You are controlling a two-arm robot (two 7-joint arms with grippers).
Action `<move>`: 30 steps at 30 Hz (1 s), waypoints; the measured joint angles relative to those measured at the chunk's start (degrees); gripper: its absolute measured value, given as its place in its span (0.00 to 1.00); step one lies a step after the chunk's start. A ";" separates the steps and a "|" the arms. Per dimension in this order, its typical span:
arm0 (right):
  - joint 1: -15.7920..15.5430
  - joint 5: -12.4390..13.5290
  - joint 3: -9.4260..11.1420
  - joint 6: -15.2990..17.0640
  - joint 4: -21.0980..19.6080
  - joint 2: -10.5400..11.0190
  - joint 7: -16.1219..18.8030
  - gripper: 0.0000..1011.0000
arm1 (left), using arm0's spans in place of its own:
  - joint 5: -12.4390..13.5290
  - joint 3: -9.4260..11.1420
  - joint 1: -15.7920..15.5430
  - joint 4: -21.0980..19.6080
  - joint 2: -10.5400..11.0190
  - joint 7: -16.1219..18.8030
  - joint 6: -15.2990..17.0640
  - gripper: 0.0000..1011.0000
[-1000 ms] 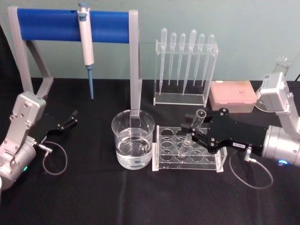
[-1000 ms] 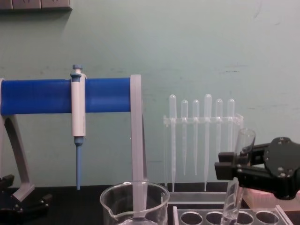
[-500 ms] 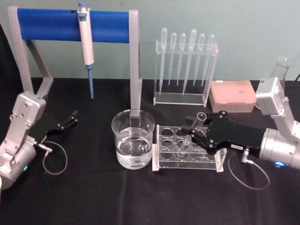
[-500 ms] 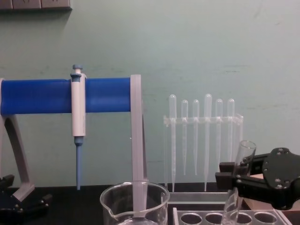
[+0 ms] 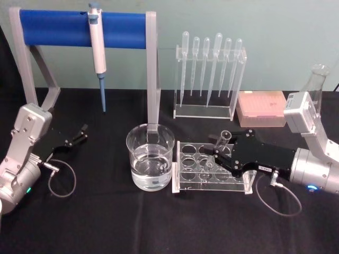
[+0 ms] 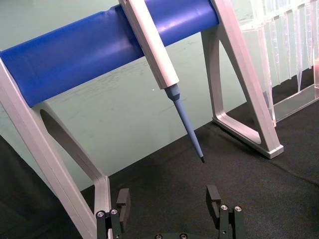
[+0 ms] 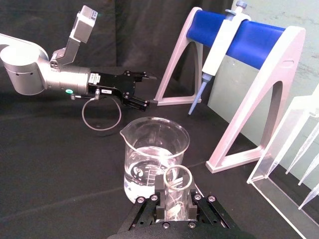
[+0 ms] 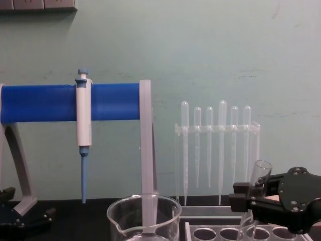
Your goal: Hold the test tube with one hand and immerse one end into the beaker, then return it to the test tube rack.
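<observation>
Head view: the right claw [image 5: 222,153] grips the tube [image 5: 218,148] just below its open rim, over the right half of the clear rack [image 5: 212,170]. The tube leans, rim tipped up and to the right, its rounded end down in one of the rack's holes. The beaker [image 5: 150,164] stands just left of the rack on the black desk [image 5: 159,222], part full of clear liquid, apart from the tube. From the chest, the tube's rim [image 8: 261,168] rises above the black fingers [image 8: 241,198], with the beaker [image 8: 145,218] low and to the left. In the right wrist view the tube [image 7: 175,191] sits clamped between the two pads, the beaker [image 7: 154,154] beyond it. The left claw [image 5: 82,132] rests at the desk's left side near the blue stand [image 5: 79,29] holding the micropipette [image 5: 97,50]; its fingers [image 6: 214,196] stand wide apart, holding nothing
</observation>
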 joint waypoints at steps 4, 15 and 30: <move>0.01 0.02 0.00 0.00 -0.06 0.06 0.00 0.22 | 0.00 0.00 0.00 0.00 0.00 0.00 0.00 0.99; 0.03 0.13 0.04 0.00 -0.18 0.12 0.03 0.48 | 0.00 0.00 0.00 0.00 0.00 0.00 0.00 0.99; -5.96 1.68 6.32 -2.33 -7.88 0.75 -5.95 0.95 | 0.00 0.00 0.00 0.00 0.00 0.00 0.00 0.99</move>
